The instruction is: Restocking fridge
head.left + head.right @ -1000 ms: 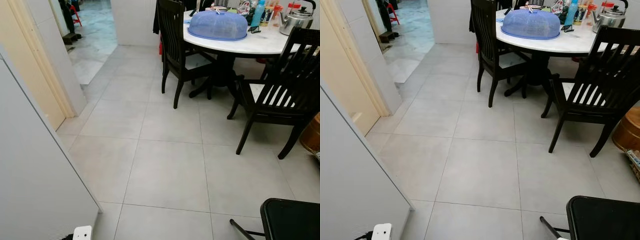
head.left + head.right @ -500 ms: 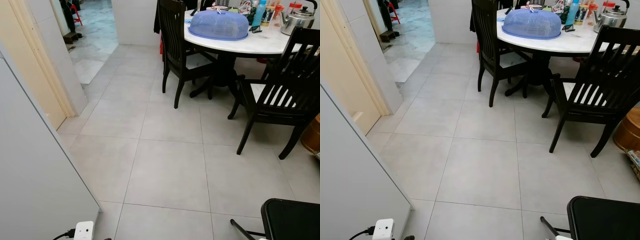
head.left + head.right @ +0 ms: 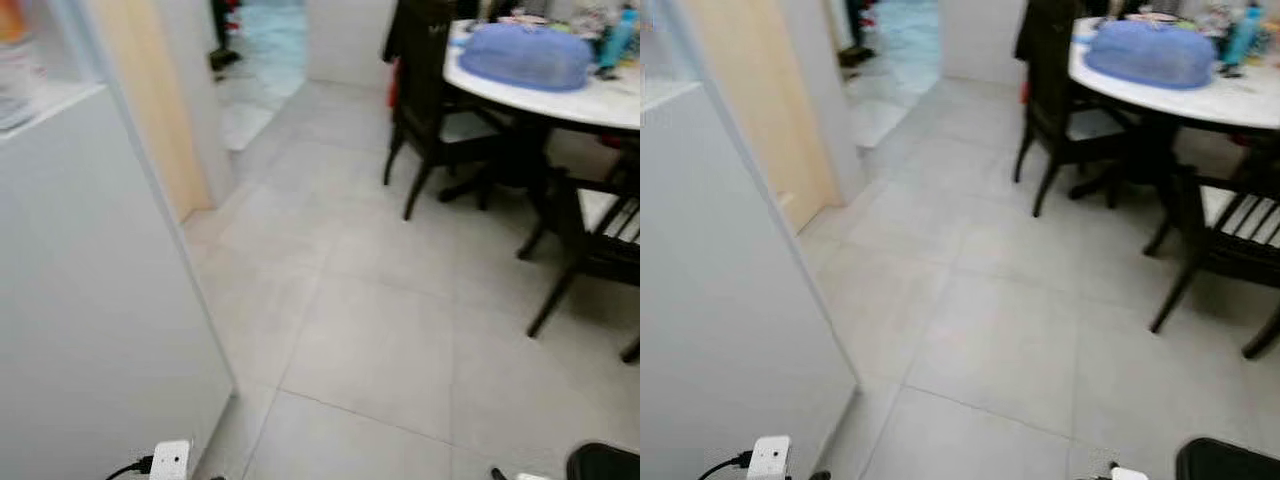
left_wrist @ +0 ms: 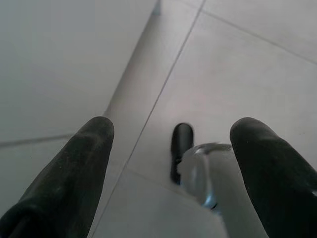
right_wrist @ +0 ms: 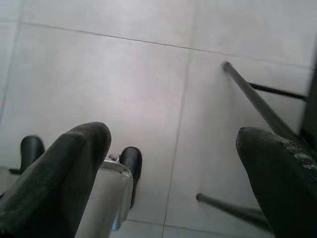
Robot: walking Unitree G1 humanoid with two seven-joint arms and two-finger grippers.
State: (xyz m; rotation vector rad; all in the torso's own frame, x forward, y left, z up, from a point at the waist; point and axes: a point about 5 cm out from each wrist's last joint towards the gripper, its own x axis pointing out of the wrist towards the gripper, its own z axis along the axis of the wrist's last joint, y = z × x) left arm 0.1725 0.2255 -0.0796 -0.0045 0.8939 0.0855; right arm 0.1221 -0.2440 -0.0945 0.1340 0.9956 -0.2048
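A tall white cabinet panel [image 3: 90,300] stands close on my left, and past its top edge a blurred shelf with an orange item [image 3: 20,40] shows. In the left wrist view my left gripper [image 4: 173,131] hangs open over the grey floor tiles beside that white panel, with nothing between its fingers [image 4: 74,163]. My right gripper [image 5: 173,136] is also open and empty above the tiles, near the thin black legs of a stool [image 5: 257,99]. The head views are blurred.
A round white table [image 3: 600,105] with a blue food cover [image 3: 525,55] stands ahead right, ringed by black chairs [image 3: 430,110]. A black stool [image 3: 605,465] is at my lower right. A white part of my left arm shows by the panel's foot. A doorway [image 3: 260,60] opens beyond.
The camera has swung left: the table and chairs slid right, more of the white panel fills the left, a shelf came into sight, and the picture blurred.
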